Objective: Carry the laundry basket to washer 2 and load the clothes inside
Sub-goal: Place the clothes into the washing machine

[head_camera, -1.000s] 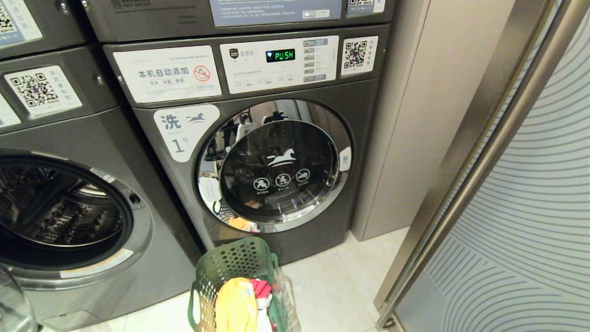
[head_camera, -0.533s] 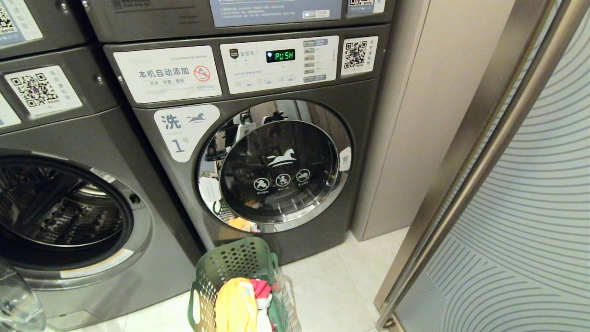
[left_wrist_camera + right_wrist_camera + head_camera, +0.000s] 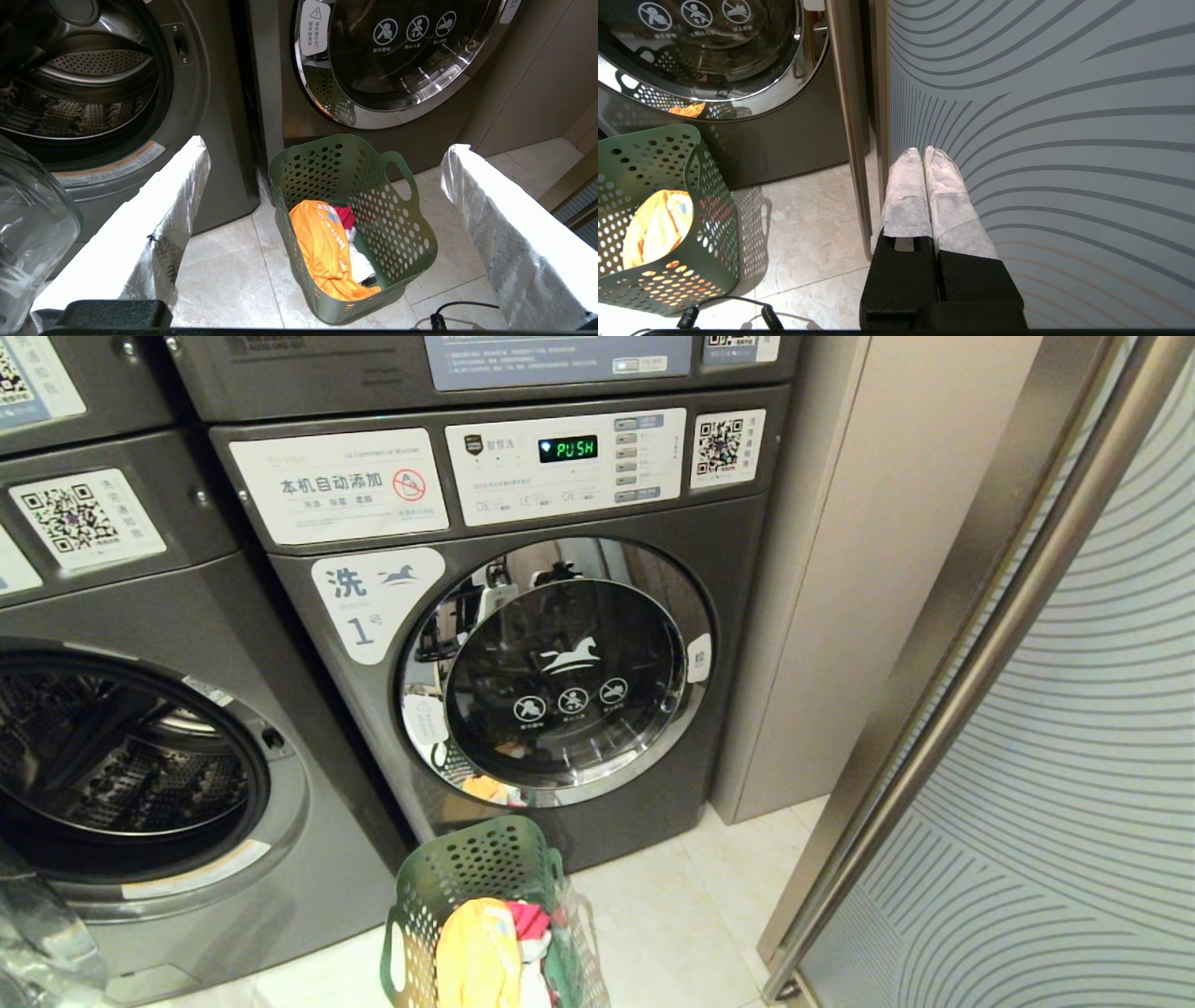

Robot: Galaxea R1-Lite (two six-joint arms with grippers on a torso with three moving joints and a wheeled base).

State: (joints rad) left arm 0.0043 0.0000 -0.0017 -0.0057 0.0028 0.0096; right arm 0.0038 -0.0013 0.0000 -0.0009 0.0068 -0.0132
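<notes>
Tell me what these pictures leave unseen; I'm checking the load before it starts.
- Open washer's label: head view, number cut off by the left edge.
- Clothes: left wrist view, lower garments buried under the orange one.
- Laundry basket: head view, base cut by the bottom edge.

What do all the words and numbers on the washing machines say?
"PUSH": green display on the closed washer.
"洗" and "1", with a horse logo: white label beside its round door.
"本机自动添加": white sticker on its panel.
Three round crossed-out warning signs on the door glass; the words under them are too small to read.
QR code stickers and other small print: unreadable.
</notes>
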